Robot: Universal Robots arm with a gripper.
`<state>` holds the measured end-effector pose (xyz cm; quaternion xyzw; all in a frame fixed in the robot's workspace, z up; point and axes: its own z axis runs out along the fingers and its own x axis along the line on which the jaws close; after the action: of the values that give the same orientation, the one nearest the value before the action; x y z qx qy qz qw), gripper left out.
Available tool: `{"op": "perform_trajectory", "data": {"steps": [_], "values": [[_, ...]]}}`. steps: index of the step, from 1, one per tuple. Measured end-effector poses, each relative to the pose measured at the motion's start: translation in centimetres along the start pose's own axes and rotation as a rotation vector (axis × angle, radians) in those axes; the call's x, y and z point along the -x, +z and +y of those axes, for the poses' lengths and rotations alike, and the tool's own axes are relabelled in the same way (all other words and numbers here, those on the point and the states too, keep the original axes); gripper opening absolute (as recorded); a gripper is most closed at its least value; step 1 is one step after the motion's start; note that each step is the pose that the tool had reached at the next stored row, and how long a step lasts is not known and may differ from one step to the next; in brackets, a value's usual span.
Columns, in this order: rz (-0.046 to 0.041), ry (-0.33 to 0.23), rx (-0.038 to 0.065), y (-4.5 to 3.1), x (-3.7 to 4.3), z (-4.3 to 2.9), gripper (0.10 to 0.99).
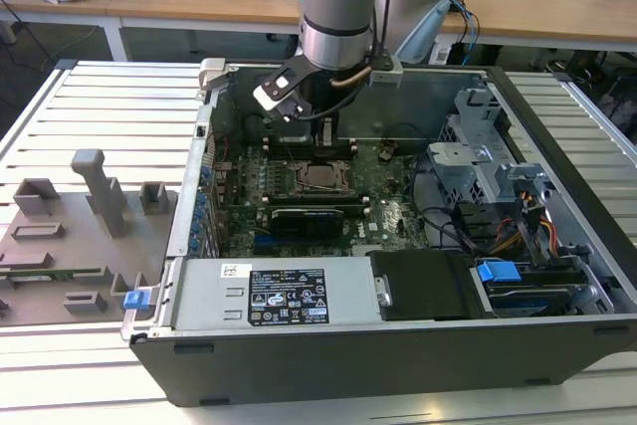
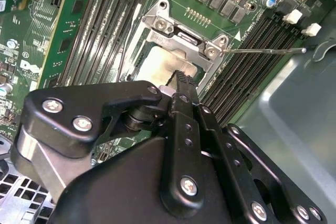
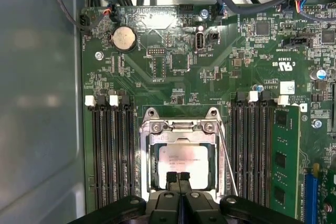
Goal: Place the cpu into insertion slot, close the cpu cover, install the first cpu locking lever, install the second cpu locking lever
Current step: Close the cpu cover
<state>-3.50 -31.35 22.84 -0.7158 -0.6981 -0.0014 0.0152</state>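
gripper point(image 3: 177, 178) fingers pressed together, tips at cpu cover point(image 3: 178, 135) edge | cpu point(image 3: 181, 157) sits inside | best: push cover flat, slow and straight

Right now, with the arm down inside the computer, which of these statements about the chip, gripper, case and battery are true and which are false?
1. The chip lies in the socket on the green board. True.
2. The gripper has its fingers spread wide apart. False: they are pressed together, right at the chip's edge.
3. The computer case has its side panel on. False: it lies open, and the board inside can be seen in the exterior view.
4. A round coin battery sits on the board. True.
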Motion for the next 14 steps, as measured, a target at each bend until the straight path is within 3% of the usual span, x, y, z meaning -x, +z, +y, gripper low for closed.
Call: {"op": "perform_trajectory", "data": {"steps": [6,10,14], "values": [[0.0001,0.000,0.000,0.24,0.01,-0.23,0.106],[0.0001,0.000,0.000,0.80,0.03,-0.45,0.106],[0.0000,0.000,0.000,1.43,0.06,-1.38,0.106]]}}
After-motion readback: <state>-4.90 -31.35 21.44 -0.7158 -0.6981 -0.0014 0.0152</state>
